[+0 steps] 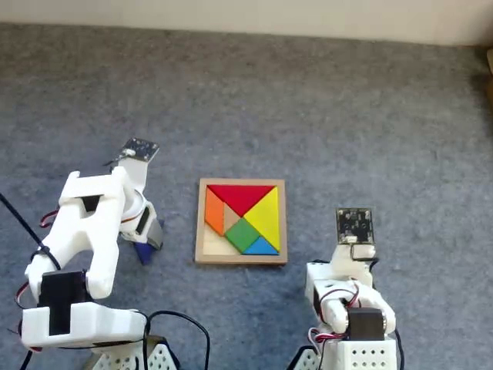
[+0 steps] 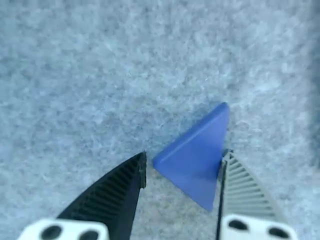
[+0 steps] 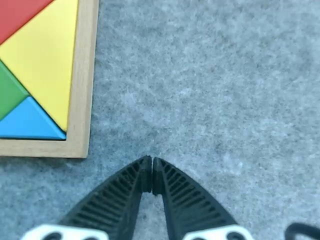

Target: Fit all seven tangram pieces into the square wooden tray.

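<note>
Blue triangle (image 2: 197,152) lies between the fingers of the open left hand (image 2: 183,159); right hand (image 3: 151,175) is closed near the tray (image 3: 85,75).

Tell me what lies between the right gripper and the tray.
That stretch is bare: just grey carpet between the right gripper and the tray, as the right wrist view shows.

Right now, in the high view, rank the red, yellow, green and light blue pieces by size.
1. Red piece and yellow piece: largest, alike, so not ranked against each other.
2. Green piece.
3. Light blue piece: smallest.
</note>
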### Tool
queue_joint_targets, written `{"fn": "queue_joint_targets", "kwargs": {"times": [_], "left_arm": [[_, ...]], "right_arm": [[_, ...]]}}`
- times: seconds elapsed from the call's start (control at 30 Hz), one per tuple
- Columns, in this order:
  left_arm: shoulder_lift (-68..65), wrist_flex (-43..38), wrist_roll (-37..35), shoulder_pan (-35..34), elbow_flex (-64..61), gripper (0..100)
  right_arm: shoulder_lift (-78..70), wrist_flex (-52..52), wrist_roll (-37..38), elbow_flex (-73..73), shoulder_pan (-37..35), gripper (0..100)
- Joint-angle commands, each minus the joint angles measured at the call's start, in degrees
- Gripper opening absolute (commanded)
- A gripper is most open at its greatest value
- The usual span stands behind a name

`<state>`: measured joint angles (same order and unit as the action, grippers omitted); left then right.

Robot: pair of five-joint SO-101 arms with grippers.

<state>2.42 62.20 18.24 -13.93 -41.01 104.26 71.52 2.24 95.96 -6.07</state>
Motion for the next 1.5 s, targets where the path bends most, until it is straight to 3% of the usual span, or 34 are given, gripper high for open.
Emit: {"fn": "queue_joint_targets", "kwargs": {"times": [0.0,0.5,0.8,0.97,1.13,1.47], "left_arm": [[0.13,-0.88,-1.76,2.42,1.8,23],[0.13,-0.53,-3.08,3.65,0.31,22],[0.84,1.41,-3.08,6.81,0.48,3],[0.92,5.1,-3.52,11.82,1.8,1],[0.92,8.09,-11.78,12.97,5.49,1],[0.92,23.56,-23.21,13.14,19.47,1]], "right_arm": [[1.01,0.22,0.53,6.73,0.84,1.8],[1.01,0.22,0.53,6.73,0.84,1.8],[1.01,0.22,0.53,6.73,0.84,1.8],[1.01,0.22,0.53,6.73,0.84,1.8],[1.01,0.22,0.53,6.73,0.84,1.8],[1.01,0.22,0.53,6.73,0.84,1.8]]}}
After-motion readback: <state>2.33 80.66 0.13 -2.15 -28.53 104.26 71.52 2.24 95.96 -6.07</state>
